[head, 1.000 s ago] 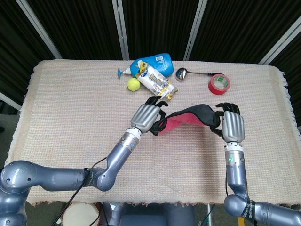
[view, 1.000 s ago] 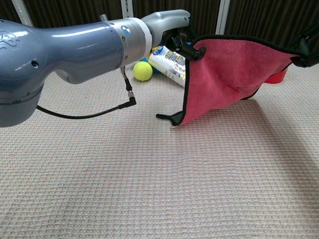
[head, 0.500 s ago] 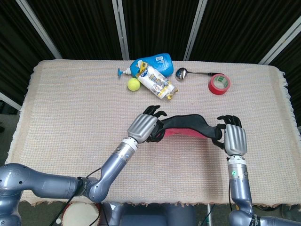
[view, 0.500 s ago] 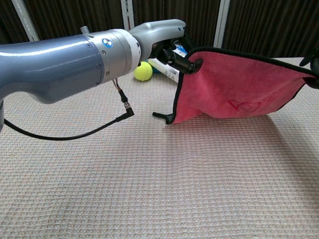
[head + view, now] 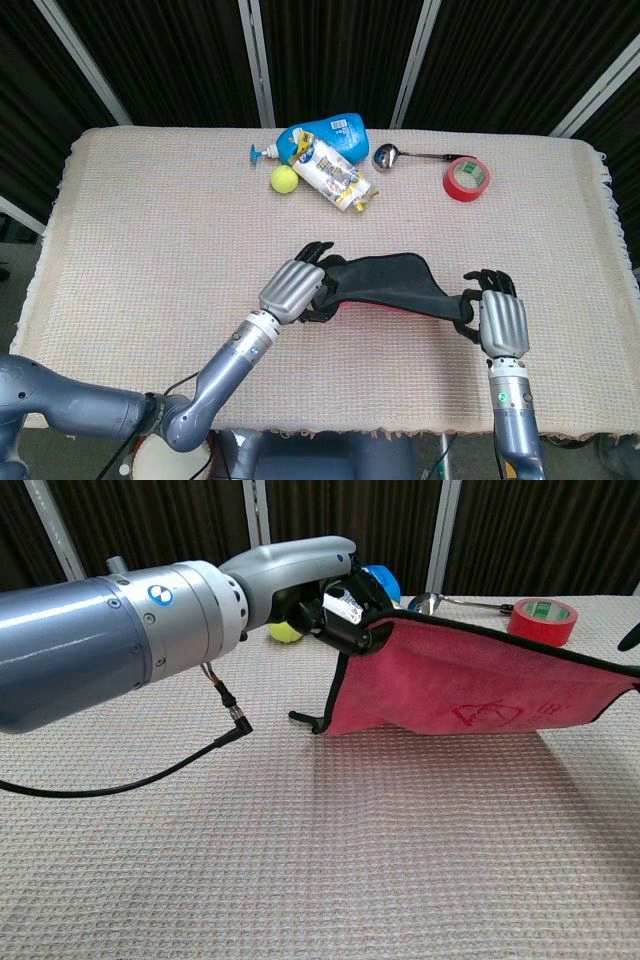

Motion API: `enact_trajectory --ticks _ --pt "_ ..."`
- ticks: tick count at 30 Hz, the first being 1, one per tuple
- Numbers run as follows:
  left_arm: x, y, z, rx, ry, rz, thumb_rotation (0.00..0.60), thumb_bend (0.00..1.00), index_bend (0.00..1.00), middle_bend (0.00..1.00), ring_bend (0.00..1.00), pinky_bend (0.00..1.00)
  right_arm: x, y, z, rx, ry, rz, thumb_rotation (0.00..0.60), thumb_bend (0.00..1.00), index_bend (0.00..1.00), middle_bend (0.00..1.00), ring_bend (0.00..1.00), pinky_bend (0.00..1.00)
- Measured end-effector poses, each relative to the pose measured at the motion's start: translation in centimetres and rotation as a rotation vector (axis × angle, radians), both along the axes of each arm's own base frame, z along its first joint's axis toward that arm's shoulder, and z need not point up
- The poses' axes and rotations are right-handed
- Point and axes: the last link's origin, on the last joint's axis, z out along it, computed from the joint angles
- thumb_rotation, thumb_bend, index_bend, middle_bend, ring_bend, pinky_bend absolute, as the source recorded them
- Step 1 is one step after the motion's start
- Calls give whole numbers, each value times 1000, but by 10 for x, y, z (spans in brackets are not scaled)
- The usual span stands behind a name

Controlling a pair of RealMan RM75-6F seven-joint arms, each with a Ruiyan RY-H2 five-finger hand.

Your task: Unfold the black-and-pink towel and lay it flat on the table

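Observation:
The towel (image 5: 395, 284) shows its black side from above and its pink side (image 5: 470, 685) in the chest view. It hangs stretched between both hands above the table, its lower edge near the cloth. My left hand (image 5: 298, 290) pinches its left top corner; the same left hand (image 5: 345, 610) is seen close up in the chest view. My right hand (image 5: 497, 320) holds the right top corner, mostly cut off at the chest view's right edge.
At the table's far side lie a blue bottle (image 5: 325, 135), a yellow ball (image 5: 285, 179), a snack packet (image 5: 337, 177), a metal spoon (image 5: 400, 155) and a red tape roll (image 5: 466, 178). A black cable (image 5: 150, 770) hangs from my left arm.
Both hands have drawn the towel toward me and lowered it. The towel is spread wider and hangs flatter, with its bottom edge nearer the table.

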Motion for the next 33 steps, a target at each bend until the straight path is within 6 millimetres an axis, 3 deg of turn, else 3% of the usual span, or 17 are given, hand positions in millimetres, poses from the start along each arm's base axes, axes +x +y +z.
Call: enact_trajectory --ticks 16,33 --pt "-26 -24 -3 -39 22 9 600 530 738 197 0 35 5 32 -16 69 -17 50 600 650 785 303 176 118" --pt "-40 -35 -4 -67 25 10 600 530 737 197 0 35 7 49 -26 111 -13 59 600 649 785 303 176 118"
